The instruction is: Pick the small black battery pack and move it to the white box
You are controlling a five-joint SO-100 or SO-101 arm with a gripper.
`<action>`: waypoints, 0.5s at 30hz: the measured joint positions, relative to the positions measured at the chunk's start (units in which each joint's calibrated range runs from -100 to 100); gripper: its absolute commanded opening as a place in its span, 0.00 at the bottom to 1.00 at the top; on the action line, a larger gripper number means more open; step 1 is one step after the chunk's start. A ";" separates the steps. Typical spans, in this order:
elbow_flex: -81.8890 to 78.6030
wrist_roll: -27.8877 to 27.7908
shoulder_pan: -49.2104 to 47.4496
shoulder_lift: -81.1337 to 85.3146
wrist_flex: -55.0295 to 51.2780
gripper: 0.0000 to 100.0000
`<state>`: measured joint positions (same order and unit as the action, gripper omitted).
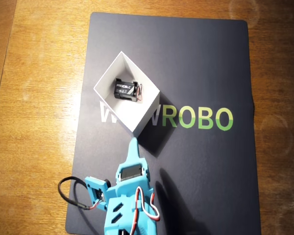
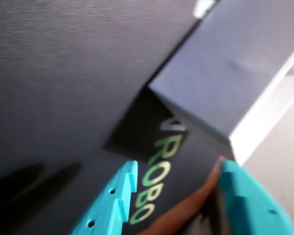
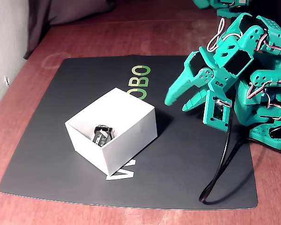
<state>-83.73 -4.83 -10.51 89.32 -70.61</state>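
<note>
While battery pack (image 1: 126, 89) lies boxed, empty parted jaws (image 3: 179, 104) apart

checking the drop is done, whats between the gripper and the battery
In the overhead view, only the near wall of the box separates the open, empty gripper from the battery lying inside.

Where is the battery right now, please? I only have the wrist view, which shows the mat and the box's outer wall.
Observer: The battery lies inside the box, on its floor.
Operator: Thank you. Is the gripper holding anything?
Observer: No; in the fixed view the gripper is empty, fingers slightly apart.
Operator: Is it over the box?
Observer: No; in the overhead view the gripper sits just off the box's near corner, above the mat.
</note>
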 measured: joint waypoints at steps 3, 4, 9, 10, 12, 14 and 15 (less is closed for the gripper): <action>-0.27 0.00 0.00 0.59 -0.96 0.11; -0.27 0.00 0.00 0.76 -1.13 0.11; -2.73 0.00 0.00 2.63 -1.13 0.10; -3.00 0.00 0.00 3.98 -1.13 0.09; -3.00 0.00 0.00 4.41 -1.48 0.08; -3.18 0.00 0.00 4.83 -1.48 0.07; -3.18 0.00 0.00 5.34 -1.48 0.07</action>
<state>-86.91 -4.83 -10.51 94.66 -72.09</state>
